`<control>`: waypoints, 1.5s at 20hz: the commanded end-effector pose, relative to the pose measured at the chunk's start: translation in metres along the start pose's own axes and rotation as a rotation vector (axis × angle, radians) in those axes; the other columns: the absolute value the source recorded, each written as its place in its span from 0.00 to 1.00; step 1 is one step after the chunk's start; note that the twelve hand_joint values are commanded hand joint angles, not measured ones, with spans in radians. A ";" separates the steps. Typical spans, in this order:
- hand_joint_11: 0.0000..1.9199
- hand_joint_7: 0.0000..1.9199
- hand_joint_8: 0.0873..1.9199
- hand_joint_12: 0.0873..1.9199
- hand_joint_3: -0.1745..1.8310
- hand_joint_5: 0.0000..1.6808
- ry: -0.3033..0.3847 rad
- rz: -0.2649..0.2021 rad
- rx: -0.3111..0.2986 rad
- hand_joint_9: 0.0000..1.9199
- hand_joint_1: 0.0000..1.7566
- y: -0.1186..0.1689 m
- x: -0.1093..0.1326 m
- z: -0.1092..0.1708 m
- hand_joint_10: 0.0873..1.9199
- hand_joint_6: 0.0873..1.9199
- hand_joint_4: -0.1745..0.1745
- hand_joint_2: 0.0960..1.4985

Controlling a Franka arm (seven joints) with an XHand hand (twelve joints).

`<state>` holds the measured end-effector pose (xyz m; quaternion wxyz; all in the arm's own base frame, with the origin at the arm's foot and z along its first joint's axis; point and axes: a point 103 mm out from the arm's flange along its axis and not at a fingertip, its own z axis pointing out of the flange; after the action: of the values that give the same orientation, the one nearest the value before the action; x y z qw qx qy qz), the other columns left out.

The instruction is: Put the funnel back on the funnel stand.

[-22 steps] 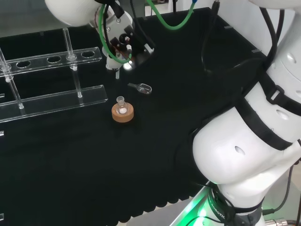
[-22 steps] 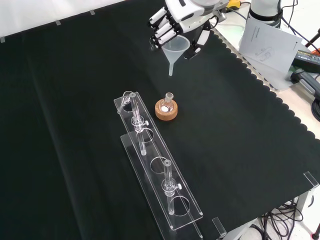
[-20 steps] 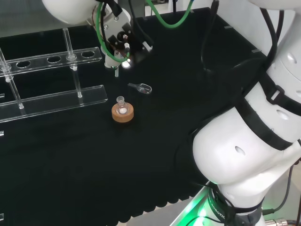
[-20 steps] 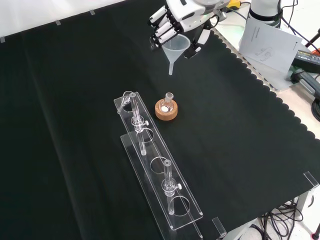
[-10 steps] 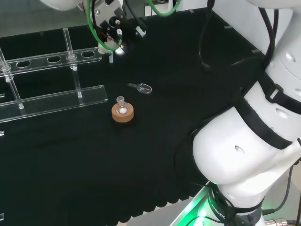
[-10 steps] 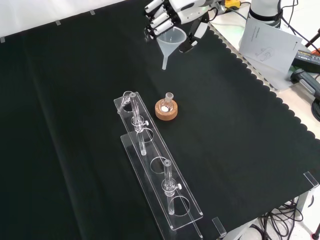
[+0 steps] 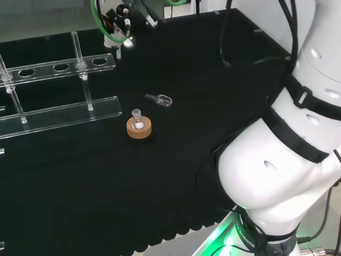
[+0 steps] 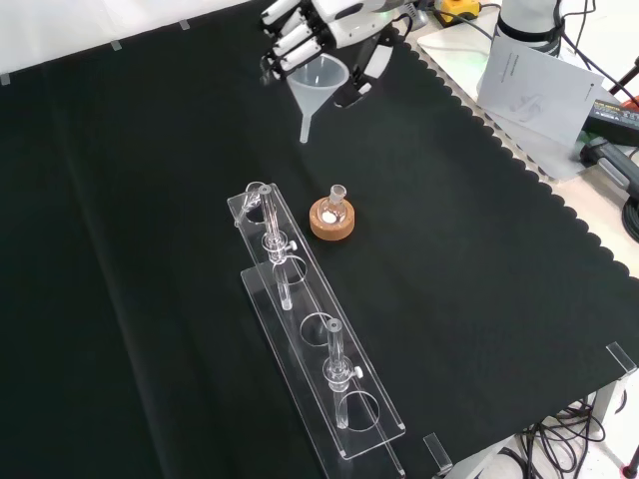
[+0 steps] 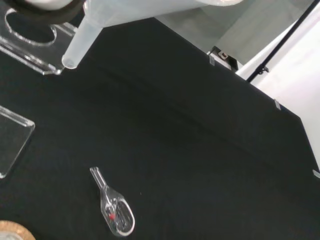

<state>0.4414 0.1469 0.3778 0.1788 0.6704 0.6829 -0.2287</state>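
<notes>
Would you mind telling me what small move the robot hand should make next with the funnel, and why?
Probably carry it a little further toward the funnel stand, until the spout hangs over the nearest hole. The robot hand is curled round the funnel, which hangs upright above the cloth; in the wrist view its spout tip sits just short of that end hole.

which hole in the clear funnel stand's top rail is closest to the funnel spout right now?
The end hole nearest the cork ring stand in the front view. The clear plastic funnel in the robot hand hangs beyond that end; other holes lie farther down the rail.
</notes>
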 end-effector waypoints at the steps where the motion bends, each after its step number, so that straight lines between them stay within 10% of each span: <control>1: 0.27 0.36 0.34 0.67 0.35 0.37 -0.008 -0.018 -0.014 0.56 0.45 0.035 0.005 -0.006 0.21 0.27 0.41 0.48; 30: 0.28 0.35 0.35 0.67 0.35 0.38 -0.013 -0.062 0.001 0.56 0.45 0.092 0.045 0.010 0.22 0.28 0.41 0.48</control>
<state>0.5291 0.1790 0.3425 0.1788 0.6448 0.7030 -0.2409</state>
